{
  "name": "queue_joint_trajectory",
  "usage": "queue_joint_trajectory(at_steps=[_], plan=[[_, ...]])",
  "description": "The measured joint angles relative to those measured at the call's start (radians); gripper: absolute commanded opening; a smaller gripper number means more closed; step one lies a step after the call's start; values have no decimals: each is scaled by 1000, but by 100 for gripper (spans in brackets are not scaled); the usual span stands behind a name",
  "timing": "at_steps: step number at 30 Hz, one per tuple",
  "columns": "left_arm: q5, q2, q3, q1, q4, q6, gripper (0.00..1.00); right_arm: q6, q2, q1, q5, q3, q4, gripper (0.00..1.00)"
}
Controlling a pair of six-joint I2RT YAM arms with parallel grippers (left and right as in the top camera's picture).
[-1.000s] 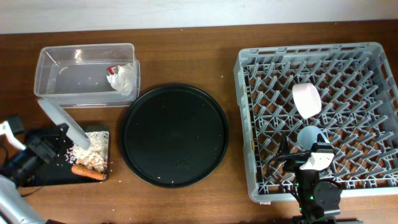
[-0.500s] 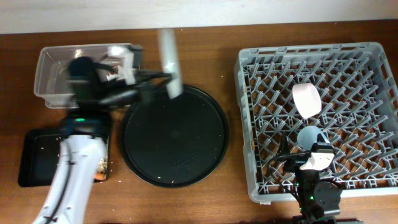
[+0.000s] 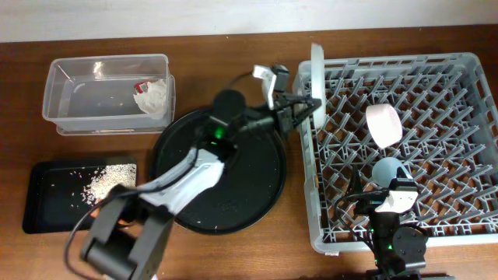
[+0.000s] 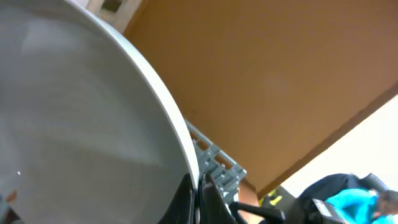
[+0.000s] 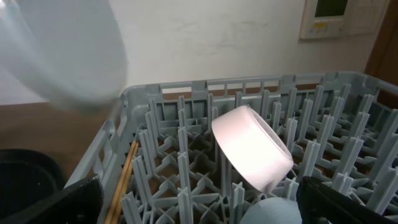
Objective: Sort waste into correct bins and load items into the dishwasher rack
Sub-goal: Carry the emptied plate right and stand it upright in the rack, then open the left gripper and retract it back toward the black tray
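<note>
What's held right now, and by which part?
The left gripper clamps the plate by its rim, on edge above the dishwasher rack's left wall. The right gripper holds nothing.

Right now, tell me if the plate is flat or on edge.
On edge: overhead shows the plate as a thin white strip at the left side of the dishwasher rack, held by the left gripper.

Plate runs off frame; the apparent cup is cut below.
</note>
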State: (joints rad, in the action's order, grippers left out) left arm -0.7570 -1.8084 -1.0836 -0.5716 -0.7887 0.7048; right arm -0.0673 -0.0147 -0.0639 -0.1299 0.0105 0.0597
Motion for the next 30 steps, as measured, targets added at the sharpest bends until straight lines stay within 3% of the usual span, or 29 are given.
queue_joint_trajectory(at_steps=[6,9,11,13,14,23,27,30], plan=[[16,-82,0,-16,-3,68,2,0,0,0,0,0,0,98],[34,-83,0,-15,6,71,22,0,0,0,0,0,0,98],[45,-83,0,-15,8,32,40,0,0,0,0,0,0,98],[48,-83,0,-15,14,-12,66,0,0,0,0,0,0,98],[51,-83,-1,-13,30,-35,99,0,0,0,0,0,0,98],[53,-10,-1,77,403,-209,99,0,0,0,0,0,0,98],[109,195,-5,139,777,-348,99,0,1,0,0,0,0,98],[231,368,-6,161,1003,-447,99,0,1,0,0,0,0,98]])
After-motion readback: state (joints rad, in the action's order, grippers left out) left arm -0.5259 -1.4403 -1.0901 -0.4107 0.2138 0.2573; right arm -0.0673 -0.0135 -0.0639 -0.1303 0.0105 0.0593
